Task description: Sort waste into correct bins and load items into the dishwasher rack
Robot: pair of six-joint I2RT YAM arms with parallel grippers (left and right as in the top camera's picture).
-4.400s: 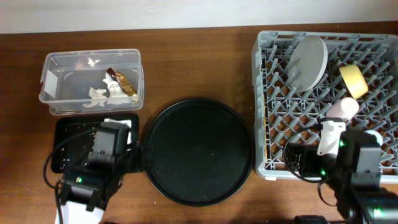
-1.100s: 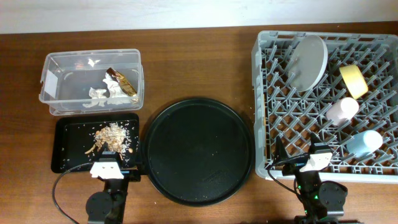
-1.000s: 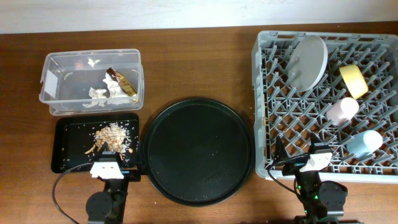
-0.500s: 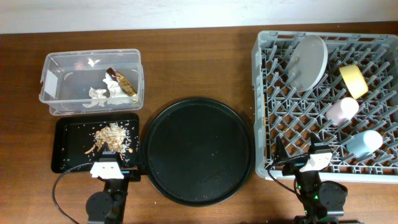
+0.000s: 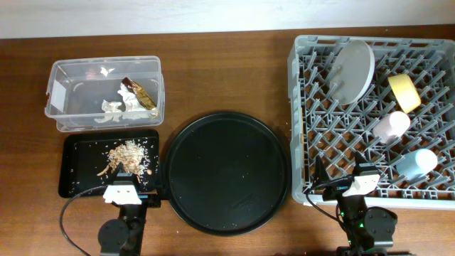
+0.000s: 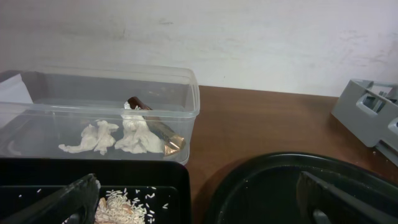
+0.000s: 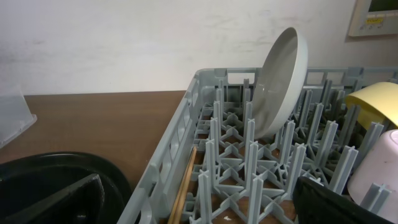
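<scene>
The clear tub (image 5: 67,78) at the back left holds white tissue (image 5: 117,108) and the gold-brown wrapper (image 5: 140,93); both also show in the left wrist view, tissue (image 6: 118,137) and wrapper (image 6: 155,121). The shallow black tray (image 5: 78,174) holds food scraps (image 5: 128,156). The grey rack (image 5: 293,107) holds the plate (image 5: 353,70) on edge, the yellow bowl (image 5: 403,91), the pink cup (image 5: 391,126) and the blue cup (image 5: 416,163). My left gripper (image 5: 122,186) (image 6: 196,186) is open and empty at the tray's front edge. My right gripper (image 5: 343,186) (image 7: 199,186) is open and empty at the rack's front left corner.
The big round black tray (image 5: 227,171) lies between the shallow tray and the rack. Thin wooden chopsticks (image 7: 185,183) lie inside the rack along its left wall. Bare brown table runs behind the round tray.
Over the past four seconds both arms shifted a little near the front edges of the black tray and the rack. Nothing has moved in the last second.
</scene>
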